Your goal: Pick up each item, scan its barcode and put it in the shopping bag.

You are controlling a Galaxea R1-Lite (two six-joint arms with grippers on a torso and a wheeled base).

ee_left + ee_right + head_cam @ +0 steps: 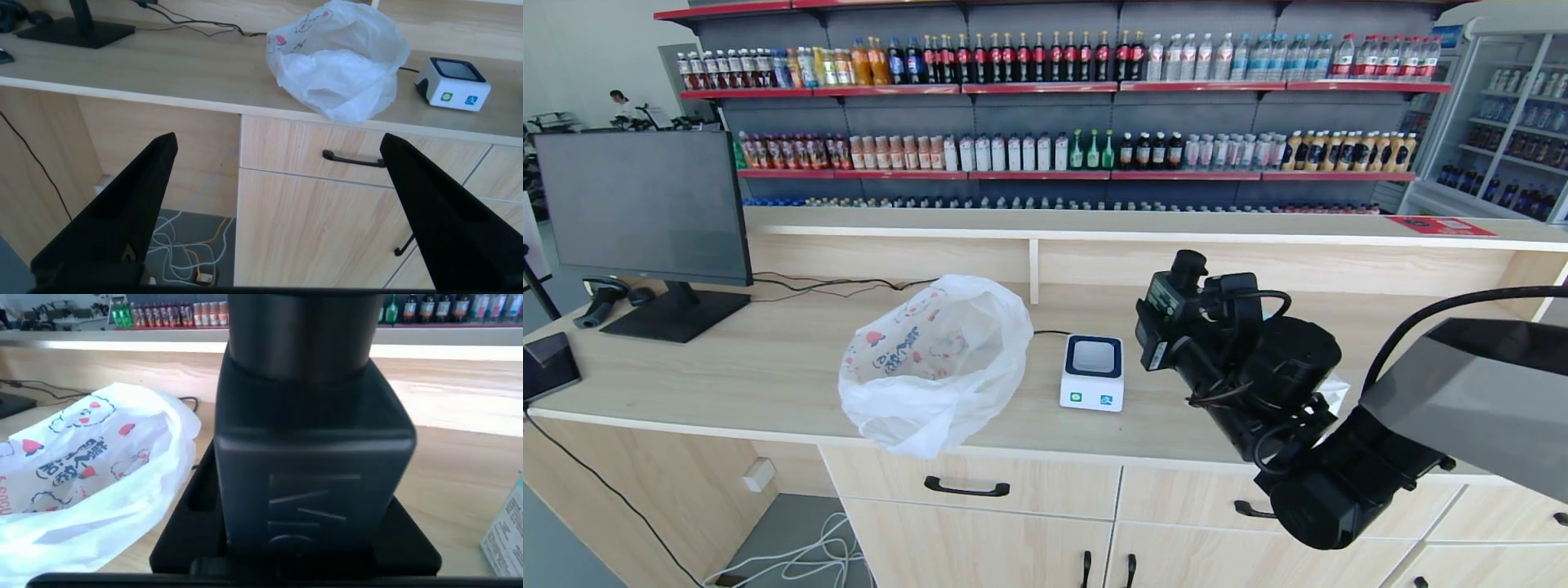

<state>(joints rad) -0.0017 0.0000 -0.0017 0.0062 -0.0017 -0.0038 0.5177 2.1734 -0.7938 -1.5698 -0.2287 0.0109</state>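
Left claw (278, 143): gaping apart, low before the drawers (351, 155). Right claw (302, 506): holding a dark, capped item. Likely best to keep hold of the dark item, turn barcode toward scanner (1092, 371) at centre, then lower into bag (931, 359) just left. Pale wood tabletop (768, 359); drink shelves (1045, 106) across top.

Monitor (645, 204), perhaps a handset (600, 304) beside it, bottle shelves (1045, 86) behind.

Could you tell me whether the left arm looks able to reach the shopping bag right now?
Probably yes. The left gripper hangs open before the drawers, below the counter edge, and nothing stands between it and the shopping bag; it would need to rise first.
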